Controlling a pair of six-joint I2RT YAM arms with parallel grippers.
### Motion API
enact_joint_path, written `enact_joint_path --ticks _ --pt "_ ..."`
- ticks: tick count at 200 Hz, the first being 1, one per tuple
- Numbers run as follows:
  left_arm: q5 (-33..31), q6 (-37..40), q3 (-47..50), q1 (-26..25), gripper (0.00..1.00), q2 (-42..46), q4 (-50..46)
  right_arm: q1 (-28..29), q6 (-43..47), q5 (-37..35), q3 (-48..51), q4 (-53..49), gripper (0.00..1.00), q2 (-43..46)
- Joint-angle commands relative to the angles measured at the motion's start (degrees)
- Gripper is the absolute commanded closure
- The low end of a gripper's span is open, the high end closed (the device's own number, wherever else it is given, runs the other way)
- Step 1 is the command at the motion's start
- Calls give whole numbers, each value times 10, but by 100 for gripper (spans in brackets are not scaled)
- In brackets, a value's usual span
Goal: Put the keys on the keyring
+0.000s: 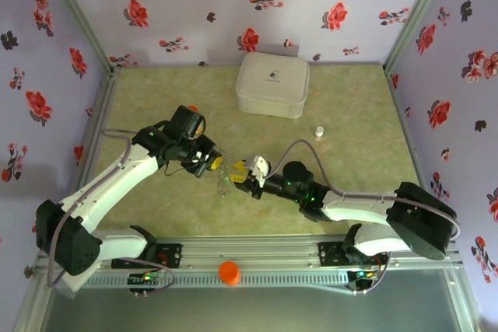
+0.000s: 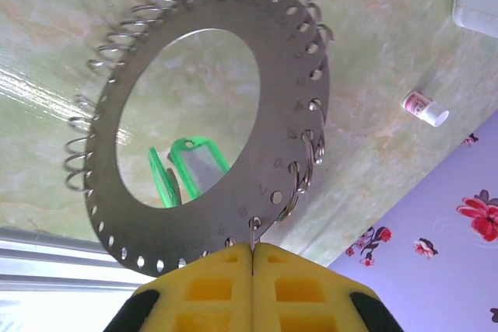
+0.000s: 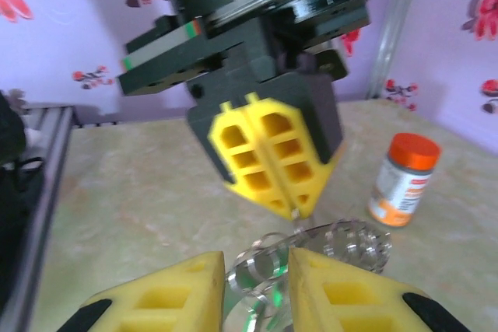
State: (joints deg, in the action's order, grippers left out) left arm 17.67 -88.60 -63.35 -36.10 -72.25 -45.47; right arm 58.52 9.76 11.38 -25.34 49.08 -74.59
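The left gripper (image 2: 253, 249) pinches the keyring's (image 2: 292, 91) rim. Green keys (image 2: 194, 170) show through its hole. The right gripper (image 1: 247, 169), at the left's three o'clock, gapes narrowly.

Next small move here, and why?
Probably move the right gripper onto the keyring's rim and close it, so it takes hold as the left lets go. The left gripper is shut on the keyring's edge, holding it up; the keys show through its hole, and whether they're threaded is unclear.
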Motion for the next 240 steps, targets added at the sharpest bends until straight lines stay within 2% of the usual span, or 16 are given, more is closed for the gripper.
enact_joint_path --ticks 1,91,143,223,240 --pt "16 -17 -1 2 100 14 -7 4 54 -57 -33 -23 71 -22" --pt "14 -28 12 0 100 28 5 2 103 -60 -88 -22 74 -103" --pt "15 -34 19 -1 100 33 10 2 96 -58 -101 -11 83 -121" --pt "14 -58 36 -6 100 37 42 2 77 -56 -105 12 88 -137" --pt "15 -59 41 -6 100 38 50 2 75 -55 -105 16 93 -140"
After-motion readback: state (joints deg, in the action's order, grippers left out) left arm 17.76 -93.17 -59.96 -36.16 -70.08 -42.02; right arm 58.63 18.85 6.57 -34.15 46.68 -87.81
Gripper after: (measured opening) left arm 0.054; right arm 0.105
